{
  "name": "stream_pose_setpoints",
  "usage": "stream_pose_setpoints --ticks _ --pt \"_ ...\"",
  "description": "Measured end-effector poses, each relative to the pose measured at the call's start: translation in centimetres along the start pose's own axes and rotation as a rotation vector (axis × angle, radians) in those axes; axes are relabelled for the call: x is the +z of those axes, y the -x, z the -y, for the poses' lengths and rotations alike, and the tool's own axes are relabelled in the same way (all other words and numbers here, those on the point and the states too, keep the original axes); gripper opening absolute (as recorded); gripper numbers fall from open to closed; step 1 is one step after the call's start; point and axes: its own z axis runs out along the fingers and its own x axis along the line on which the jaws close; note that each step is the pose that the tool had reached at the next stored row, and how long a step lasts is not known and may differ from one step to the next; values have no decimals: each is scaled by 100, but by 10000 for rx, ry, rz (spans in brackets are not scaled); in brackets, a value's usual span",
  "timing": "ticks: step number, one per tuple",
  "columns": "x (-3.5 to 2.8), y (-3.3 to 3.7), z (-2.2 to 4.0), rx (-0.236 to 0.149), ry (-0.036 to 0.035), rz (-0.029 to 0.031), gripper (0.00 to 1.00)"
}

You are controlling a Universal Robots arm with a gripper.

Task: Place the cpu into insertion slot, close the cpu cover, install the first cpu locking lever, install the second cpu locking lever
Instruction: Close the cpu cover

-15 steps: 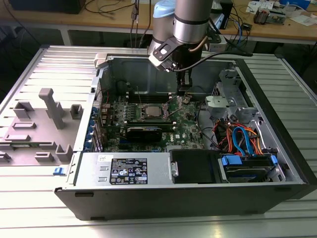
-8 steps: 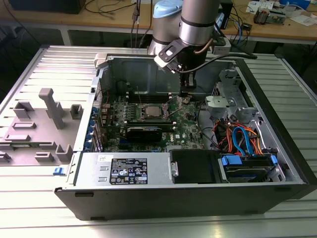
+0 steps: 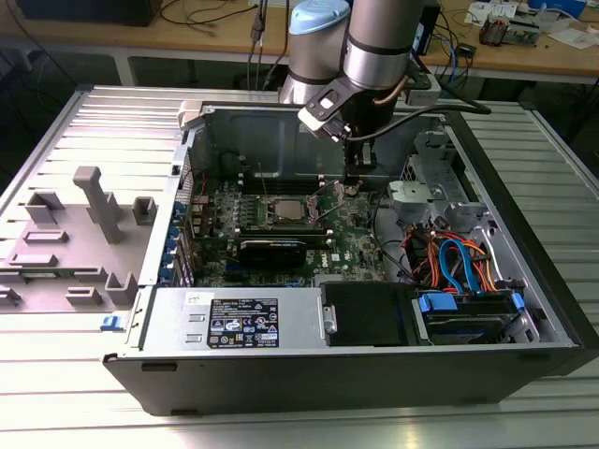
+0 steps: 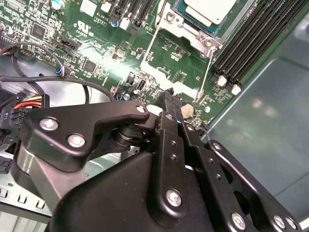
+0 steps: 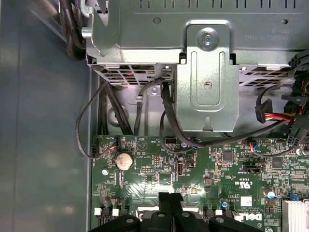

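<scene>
The cpu [image 3: 285,210] lies in the insertion slot on the green board, its silver top [image 4: 208,8] exposed beside the cpu cover [image 4: 190,30], which appears to stand open. Two thin wire levers [image 4: 150,46] [image 4: 210,60] stick out from the socket, apparently unlatched. My gripper [image 3: 352,183] hangs over the board on the exterior view's right of the socket, close above a coin battery [image 5: 123,160]. Its black fingertips [image 5: 170,197] are pressed together with nothing between them, and they also show in the second wrist view [image 4: 167,96].
Long black memory slots [image 4: 251,43] run beside the socket. A metal drive cage [image 5: 207,82] and bundled cables [image 3: 459,262] fill the case on the exterior view's right. A power supply [image 3: 239,323] sits at the front. A grey fixture tray [image 3: 75,234] lies outside the case.
</scene>
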Motion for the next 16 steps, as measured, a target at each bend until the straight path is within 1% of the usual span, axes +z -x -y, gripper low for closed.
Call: stream_pose_setpoints --ticks 7,9,11,13,16 --pt "1 0 -5 -3 0 -2 11" --pt "3 -2 -20 -2 0 -2 11" --pt "9 -10 -57 -4 -5 -3 11" --pt "33 -14 -94 -9 -20 -1 11" --pt "96 -14 -105 -20 -38 0 11"
